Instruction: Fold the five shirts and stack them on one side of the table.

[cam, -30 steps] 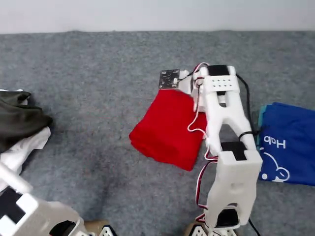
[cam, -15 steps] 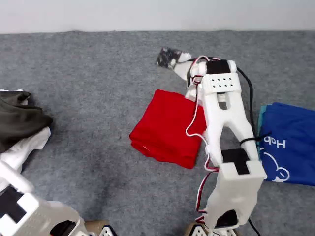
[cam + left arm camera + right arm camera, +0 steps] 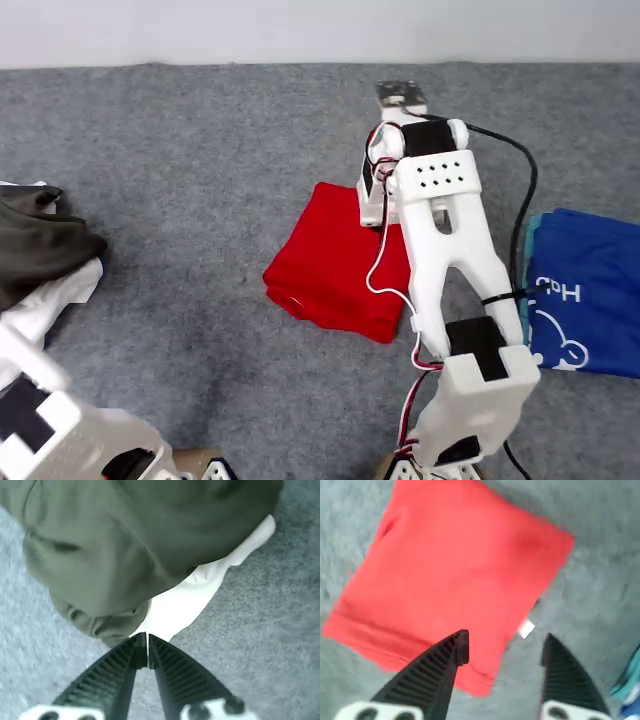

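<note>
Right wrist view: my right hand (image 3: 506,642) wide open, empty, over folded red shirt (image 3: 455,570), mid-table (image 3: 600,595), long axis skewed diagonal. Left hand (image 3: 148,647) shut beside green shirt (image 3: 125,545).

Folded shirt (image 3: 330,265) lies between the shirt pile (image 3: 40,250) and printed shirt (image 3: 590,300).

red shirt (image 3: 330,265): folded into a flat rectangle, layers stacked at near edge, lying skewed mid-table (image 3: 200,150); small white tag (image 3: 525,628) poking out one side
blue shirt (image 3: 590,300): flat at table's right edge, white print facing up, teal trim on inner side, near red shirt but apart
olive shirt (image 3: 40,245): unfolded, crumpled, far left, heaped on white shirt
white shirt (image 3: 45,300): crumpled, sticking out from under olive shirt's near side
</note>
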Available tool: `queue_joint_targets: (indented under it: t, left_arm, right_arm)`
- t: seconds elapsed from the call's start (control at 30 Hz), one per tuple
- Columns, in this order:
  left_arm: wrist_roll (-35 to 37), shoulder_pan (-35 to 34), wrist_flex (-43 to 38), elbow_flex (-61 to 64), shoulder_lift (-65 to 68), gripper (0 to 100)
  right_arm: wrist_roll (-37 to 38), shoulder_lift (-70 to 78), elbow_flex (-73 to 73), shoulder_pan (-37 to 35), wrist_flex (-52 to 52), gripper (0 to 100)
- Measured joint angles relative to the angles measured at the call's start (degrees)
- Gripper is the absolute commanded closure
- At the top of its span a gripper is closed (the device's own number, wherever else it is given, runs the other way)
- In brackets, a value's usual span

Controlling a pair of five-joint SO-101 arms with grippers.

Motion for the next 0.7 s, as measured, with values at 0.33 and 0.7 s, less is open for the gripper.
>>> queue_joint_targets:
  t: [0.33,0.7]
  left_arm:
    - [-1.8,2.0,0.0,0.0,0.0,98]
    - [-1.8,2.0,0.0,0.0,0.0,98]
  right_arm:
    - [-17.0,6.1,-0.2,-0.1,-3.1,57.8]
    - [-21.8,25.3,-0.8,-0.2,-11.8,81.8]
